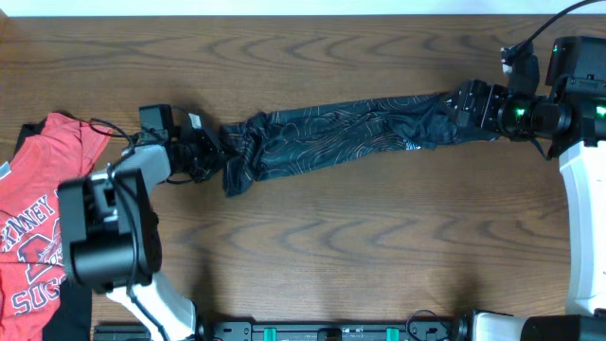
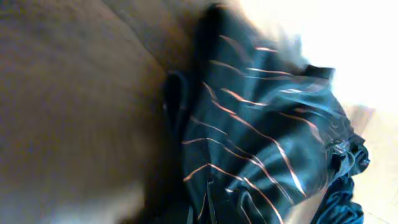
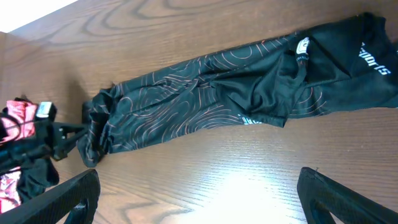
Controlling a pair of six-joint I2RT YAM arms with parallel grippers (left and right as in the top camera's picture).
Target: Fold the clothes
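The black jersey [image 1: 350, 128] with thin orange-red lines lies pulled out in a long band across the wooden table. It also shows in the right wrist view [image 3: 211, 93]. My left gripper [image 1: 210, 152] is at its bunched left end. In the blurred left wrist view the cloth [image 2: 261, 137] fills the middle and right of the frame, and the fingers are hidden in it. My right gripper [image 1: 471, 102] is at the band's right end. In its wrist view the fingers [image 3: 199, 193] are wide open over bare wood, and the jersey lies beyond them.
A red T-shirt with white letters [image 1: 38, 218] lies at the table's left edge on dark pieces [image 1: 66, 317]. It also shows in the right wrist view [image 3: 18, 118]. The left arm's body [image 1: 109, 232] stands beside it. The right arm's base [image 1: 587, 189] is at the right edge.
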